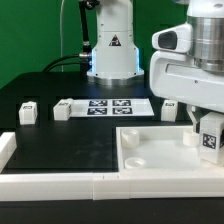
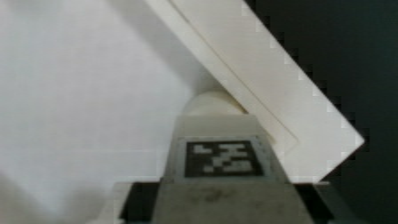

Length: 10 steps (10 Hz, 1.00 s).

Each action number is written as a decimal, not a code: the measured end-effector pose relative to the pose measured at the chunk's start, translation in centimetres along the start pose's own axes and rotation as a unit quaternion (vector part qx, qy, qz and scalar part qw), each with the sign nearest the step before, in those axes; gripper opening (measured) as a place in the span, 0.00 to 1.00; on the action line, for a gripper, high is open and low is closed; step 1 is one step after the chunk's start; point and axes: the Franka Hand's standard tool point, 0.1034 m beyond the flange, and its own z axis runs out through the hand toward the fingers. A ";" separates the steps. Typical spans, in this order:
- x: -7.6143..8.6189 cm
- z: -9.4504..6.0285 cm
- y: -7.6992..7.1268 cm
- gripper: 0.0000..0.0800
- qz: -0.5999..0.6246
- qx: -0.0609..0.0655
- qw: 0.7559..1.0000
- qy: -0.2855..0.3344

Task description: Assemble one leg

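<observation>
My gripper (image 1: 207, 128) is at the exterior view's right, shut on a leg (image 1: 210, 139), a small white post with a black-and-white marker on its side. It holds the leg at the near right corner of the large white panel (image 1: 150, 152). In the wrist view the leg (image 2: 222, 150) points down between the dark fingers (image 2: 146, 203) of the gripper (image 2: 222, 205). Its rounded tip sits close to the panel's raised rim (image 2: 249, 70); I cannot tell whether it touches. Three more legs (image 1: 28, 113) (image 1: 63, 110) (image 1: 168, 108) lie on the black table.
The marker board (image 1: 118, 106) lies flat at the back middle, before the robot's base (image 1: 112, 55). A low white wall (image 1: 60, 186) runs along the table's front, with a white corner piece (image 1: 7, 148) at the exterior view's left.
</observation>
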 end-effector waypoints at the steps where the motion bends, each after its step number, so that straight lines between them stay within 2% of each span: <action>1: 0.0 0.0 0.0 0.36 0.061 0.000 0.998 0.003; 3: -0.1 0.0 -0.1 0.36 0.157 0.000 0.988 0.002; 5: -0.1 0.0 -0.1 0.36 0.137 0.001 0.991 0.001; 6: -0.2 0.0 -0.1 0.58 0.136 0.001 0.991 0.001; 7: -0.1 -0.1 -0.2 0.73 0.109 0.005 0.994 0.003; 8: -0.2 -0.1 -0.3 0.73 0.036 0.006 0.999 0.007; 9: -0.6 0.0 -0.3 0.79 -0.017 0.007 1.000 0.008; 10: -0.8 0.1 -0.4 0.81 -0.083 0.008 0.996 0.010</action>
